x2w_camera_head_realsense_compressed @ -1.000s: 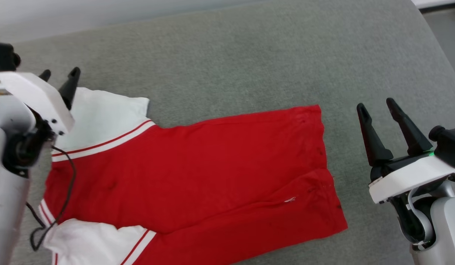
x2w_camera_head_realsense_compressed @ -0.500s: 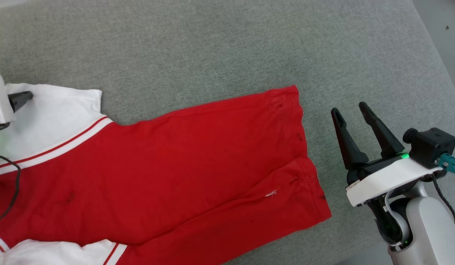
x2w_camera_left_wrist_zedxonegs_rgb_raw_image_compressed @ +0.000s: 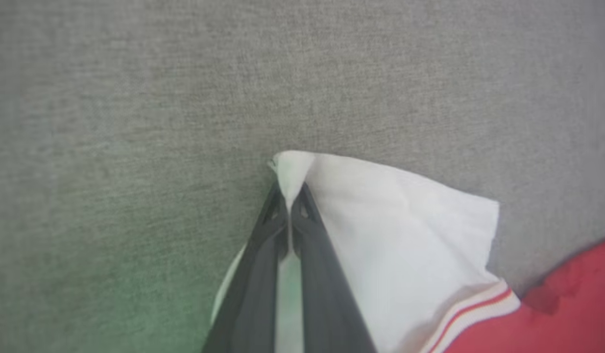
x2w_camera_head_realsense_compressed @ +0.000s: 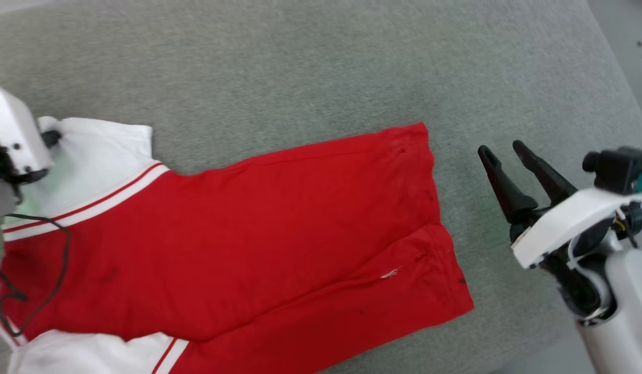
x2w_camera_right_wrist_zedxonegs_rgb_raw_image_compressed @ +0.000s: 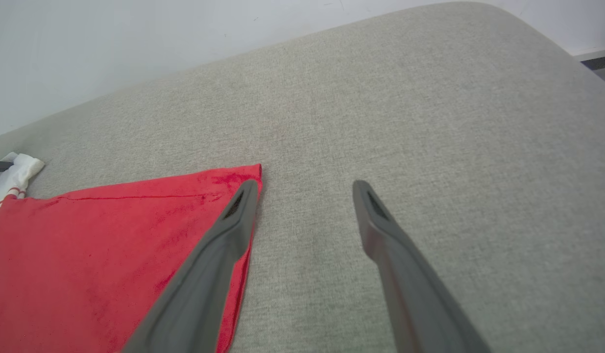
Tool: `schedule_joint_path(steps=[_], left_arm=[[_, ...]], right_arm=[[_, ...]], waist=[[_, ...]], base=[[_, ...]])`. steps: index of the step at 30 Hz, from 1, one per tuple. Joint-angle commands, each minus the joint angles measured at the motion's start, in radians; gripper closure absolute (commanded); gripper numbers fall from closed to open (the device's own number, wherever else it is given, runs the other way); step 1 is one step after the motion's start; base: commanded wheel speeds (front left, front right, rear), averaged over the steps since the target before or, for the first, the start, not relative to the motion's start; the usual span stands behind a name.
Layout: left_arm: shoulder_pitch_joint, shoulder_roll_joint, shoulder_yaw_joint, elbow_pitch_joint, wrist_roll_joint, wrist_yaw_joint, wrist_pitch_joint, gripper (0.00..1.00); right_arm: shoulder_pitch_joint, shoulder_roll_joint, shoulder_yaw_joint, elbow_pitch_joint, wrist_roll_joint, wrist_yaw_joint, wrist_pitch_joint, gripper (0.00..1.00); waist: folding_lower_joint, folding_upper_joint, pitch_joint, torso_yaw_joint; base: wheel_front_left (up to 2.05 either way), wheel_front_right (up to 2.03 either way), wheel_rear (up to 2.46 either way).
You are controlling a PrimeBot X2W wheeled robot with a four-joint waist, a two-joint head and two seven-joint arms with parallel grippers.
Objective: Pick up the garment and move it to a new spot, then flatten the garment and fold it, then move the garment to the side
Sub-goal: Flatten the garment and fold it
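At the left, the left hand is pinching the outer corner of a white end panel, its two dark fingers pressing together on the cloth. The garment is lying spread across the grey upholstered surface, its red body running rightward to a straight hem. Near that hem, clear of the cloth, the right hand is hovering with fingers standing wide, gripping nothing.

My left gripper meets a white corner of the bright red soft fabric garment; my spread right gripper stands beside its red hem.
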Motion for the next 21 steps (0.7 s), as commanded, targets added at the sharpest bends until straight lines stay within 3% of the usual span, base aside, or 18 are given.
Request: schedule_joint_path(steps=[1,10,21], left_arm=[[0.030,-0.030,-0.027,0.019,0.003,-0.009,-0.003,1.00],[-0.097,-0.109,-0.067,-0.021,0.038,-0.072,-0.106,1.00],[-0.160,-0.160,-0.118,-0.084,0.080,-0.115,-0.173,1.00]], right_arm=[[-0.031,-0.019,0.006,0.017,0.027,0.000,0.047,0.00],[-0.145,-0.122,0.018,0.113,0.157,0.000,0.400,0.00],[-0.254,-0.134,0.071,0.231,0.173,0.000,0.621,0.00]], waist=[[0.0000,0.0000,-0.025,0.030],[0.0000,0.0000,-0.020,0.166],[0.0000,0.0000,0.040,0.267]], base=[[0.00,0.00,0.00],[0.00,0.00,0.00],[0.00,0.00,0.00]])
